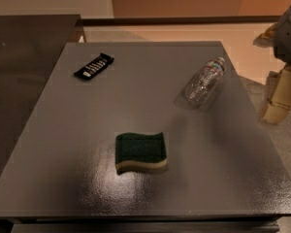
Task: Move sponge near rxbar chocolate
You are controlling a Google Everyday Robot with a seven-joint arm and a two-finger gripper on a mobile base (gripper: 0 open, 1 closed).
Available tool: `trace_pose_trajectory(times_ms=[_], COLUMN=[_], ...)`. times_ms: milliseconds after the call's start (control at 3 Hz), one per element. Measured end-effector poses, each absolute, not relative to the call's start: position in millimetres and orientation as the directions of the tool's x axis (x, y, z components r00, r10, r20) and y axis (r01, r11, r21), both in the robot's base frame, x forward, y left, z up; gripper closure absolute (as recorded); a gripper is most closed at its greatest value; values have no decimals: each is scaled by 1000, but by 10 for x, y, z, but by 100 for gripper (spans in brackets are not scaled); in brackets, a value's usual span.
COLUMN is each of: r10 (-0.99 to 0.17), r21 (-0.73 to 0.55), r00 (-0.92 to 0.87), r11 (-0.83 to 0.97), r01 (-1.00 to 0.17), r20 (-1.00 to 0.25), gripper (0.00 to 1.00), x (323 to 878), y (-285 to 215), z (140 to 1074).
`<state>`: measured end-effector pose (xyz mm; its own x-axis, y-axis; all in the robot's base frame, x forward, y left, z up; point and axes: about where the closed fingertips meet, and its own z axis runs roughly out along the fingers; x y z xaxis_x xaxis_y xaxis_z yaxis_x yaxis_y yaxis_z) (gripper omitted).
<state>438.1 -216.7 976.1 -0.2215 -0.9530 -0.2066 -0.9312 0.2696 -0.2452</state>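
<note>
The sponge [141, 151] lies flat on the grey table [136, 91], at the front centre, dark green top up with its pale yellow foam edge facing me. The rxbar chocolate [93, 66], a small black bar with white lettering, lies at the table's far left. My gripper [280, 97] hangs off the table's right edge, above the floor, well to the right of the sponge and holding nothing.
A clear plastic water bottle [205, 82] lies on its side at the table's right, between the gripper and the sponge. A dark counter [24, 62] adjoins the table on the left. Light floor lies behind and to the right.
</note>
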Motion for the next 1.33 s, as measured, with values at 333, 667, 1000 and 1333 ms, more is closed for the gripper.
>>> trace_pose_trajectory(times_ms=[333, 667, 1000, 1333], r10=[-953, -953, -947, -919], r21=[-245, -244, -191, -129], r00=[-222, -220, -131, -35], r11=[270, 269, 192, 93], r01=[-931, -932, -963, -987], r20=[-207, -208, -293, -393], gripper=[0, 0, 0, 0], x=[4381, 4382, 4401, 4347], y=[-2167, -2160, -1627, -1026], z=[9761, 9758, 9529, 9297])
